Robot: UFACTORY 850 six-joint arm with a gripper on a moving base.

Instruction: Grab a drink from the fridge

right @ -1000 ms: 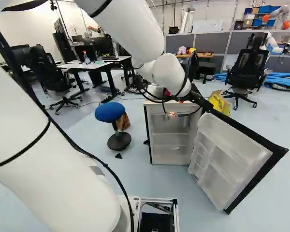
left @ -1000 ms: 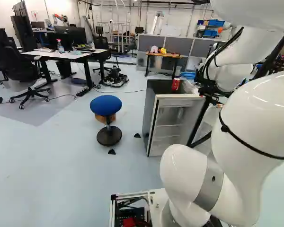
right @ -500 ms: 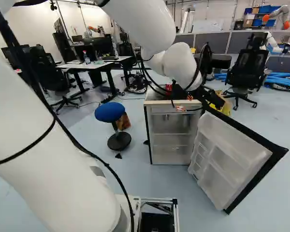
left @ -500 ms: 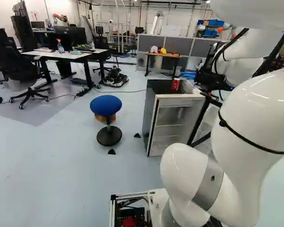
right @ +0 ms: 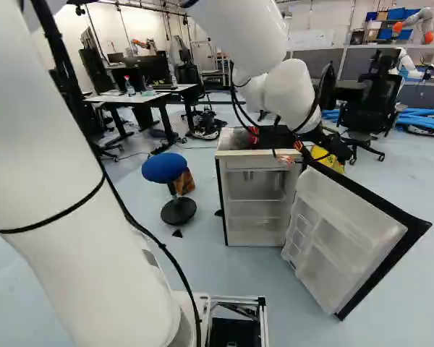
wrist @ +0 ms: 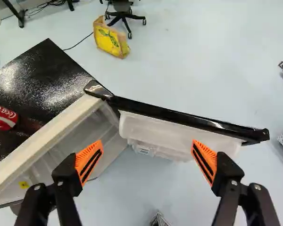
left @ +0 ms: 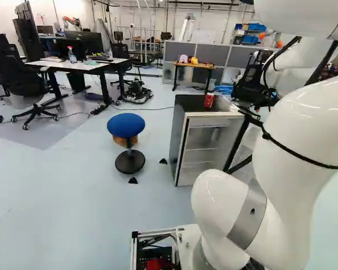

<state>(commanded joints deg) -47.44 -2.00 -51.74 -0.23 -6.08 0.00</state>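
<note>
A red can (left: pixel 209 100) with white lettering stands upright on the fridge top (wrist: pixel 42 80), a dark, glossy, finely pebbled surface that throws back light and a blurred reddish reflection beside the can. It sits in from the straight pale front edge, away from the corner where the door (wrist: pixel 179 116) hinges. The fridge (left: pixel 180 135) is boxy, with a dark side panel and a pale, smooth interior crossed by level shelves (right: pixel 254 200). Its door hangs wide open, black and shiny along the rim, with moulded, milky plastic compartments (wrist: pixel 179 136) on the inner face. The end effector (left: pixel 252 90) is off the door-hinge side of the fridge, its two fingers spread well apart with nothing pinched; the ribbed orange pads (wrist: pixel 88 160) slant toward each other. In the wrist view, the can lies off to one side of them, outside the gap, while the door's compartments show between and beyond the fingertips. Smooth pale floor (left: pixel 62 185) gives broad open room past the door's rim and around the round blue stool (left: pixel 126 125), which stands apart from the fridge. A crumpled yellow bag (wrist: pixel 111 40) rests on the floor beyond the fridge.
</note>
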